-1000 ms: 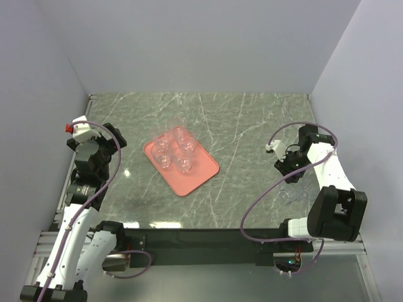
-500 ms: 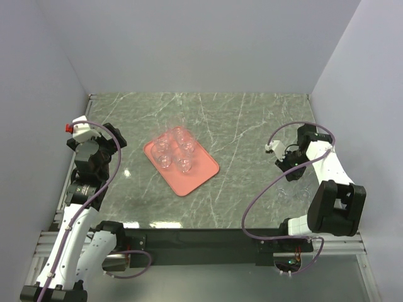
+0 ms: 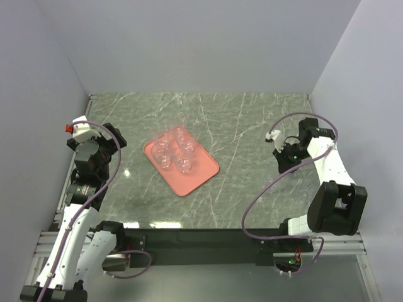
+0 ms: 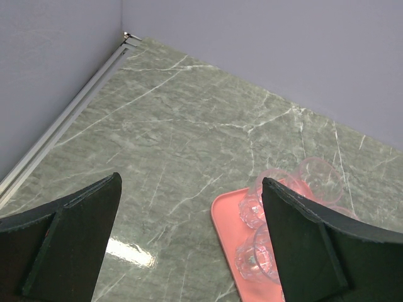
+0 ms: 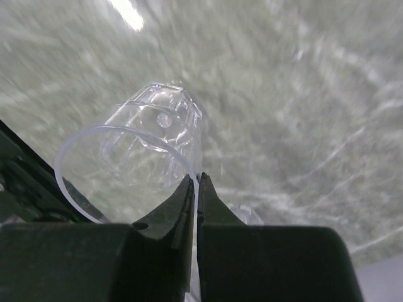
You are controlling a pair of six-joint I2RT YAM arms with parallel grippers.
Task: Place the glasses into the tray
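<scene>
The salmon-pink tray (image 3: pixel 200 173) lies left of the table's middle with several clear glasses (image 3: pixel 165 161) standing in its far half. It also shows in the left wrist view (image 4: pixel 227 217) with glasses (image 4: pixel 253 209) on it. My left gripper (image 3: pixel 101 150) is open and empty (image 4: pixel 189 251), off to the tray's left above the marble. My right gripper (image 3: pixel 281 162) is at the far right, well away from the tray. In the right wrist view it (image 5: pixel 195 181) is shut on the rim of one clear glass (image 5: pixel 141 154), held above the table. A second glass (image 5: pixel 247 215) shows faintly behind the fingers.
The table is grey-green marble (image 3: pixel 245 126), boxed in by pale walls at the left, back and right. A metal rail (image 4: pixel 69 116) runs along the left edge. A black strip (image 3: pixel 201 236) marks the near edge by the arm bases.
My right gripper has moved only a little, carrying the glass. The left arm and the tray have not moved.
</scene>
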